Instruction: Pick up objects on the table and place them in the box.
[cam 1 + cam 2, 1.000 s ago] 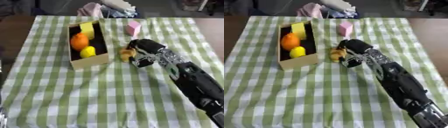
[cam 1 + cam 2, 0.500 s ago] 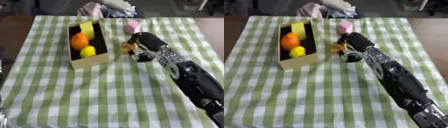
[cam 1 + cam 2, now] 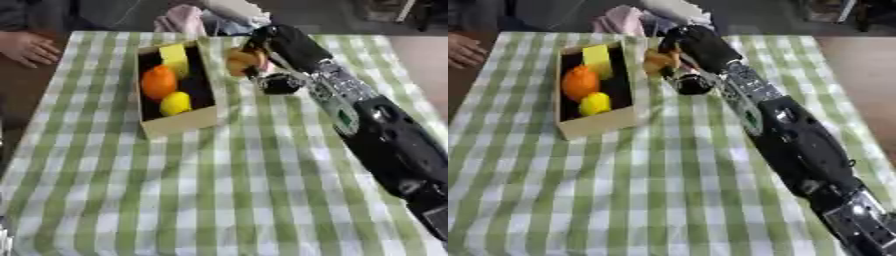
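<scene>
Just beside the box (image 3: 179, 125), right hand (image 3: 278, 50) curled around an orange-brown object (image 3: 242, 61).

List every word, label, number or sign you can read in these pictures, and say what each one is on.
None: no readable text shows anywhere.
Cardboard box: plain walls, no print visible.
Right robot hand and its arm: no legible marking; it holds an orange-brown object that bears no label.
Green checked tablecloth: pattern only.

Cloth: green-and-white checked tablecloth (image 3: 219, 190) covers the worktop.
Far edge: pink and white bundle of fabric (image 3: 188, 17).
Left edge: a person's hand (image 3: 26, 47) resting.
</scene>
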